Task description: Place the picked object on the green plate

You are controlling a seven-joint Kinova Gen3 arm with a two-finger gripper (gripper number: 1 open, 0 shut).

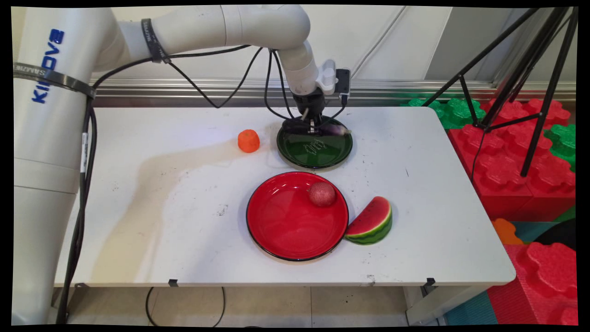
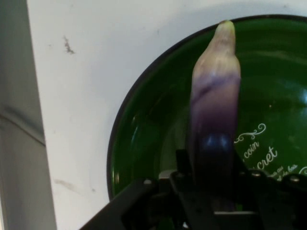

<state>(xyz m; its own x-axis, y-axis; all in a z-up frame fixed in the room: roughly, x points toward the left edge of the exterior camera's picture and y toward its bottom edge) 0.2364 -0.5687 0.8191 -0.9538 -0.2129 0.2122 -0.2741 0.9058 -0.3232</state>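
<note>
Main view: end effector (image 1: 311, 127) low over the far rim of the green plate (image 1: 315, 154), pinching a purple eggplant (image 1: 333, 131) lying level; orange (image 1: 248, 140) on the bench (image 1: 161, 207) beside.
Hand view: eggplant (image 2: 215, 105) clamped around its middle, pale tip projecting across the green plate (image 2: 144, 139).

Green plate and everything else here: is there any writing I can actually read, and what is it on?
"coin" and "cret" (cut off by the gripper and the eggplant): white script on the green plate.
More script below those words: too cut off to read.
White pattern on the plate in the main view: too small to read.
Black strap on the arm: lettering unreadable.
</note>
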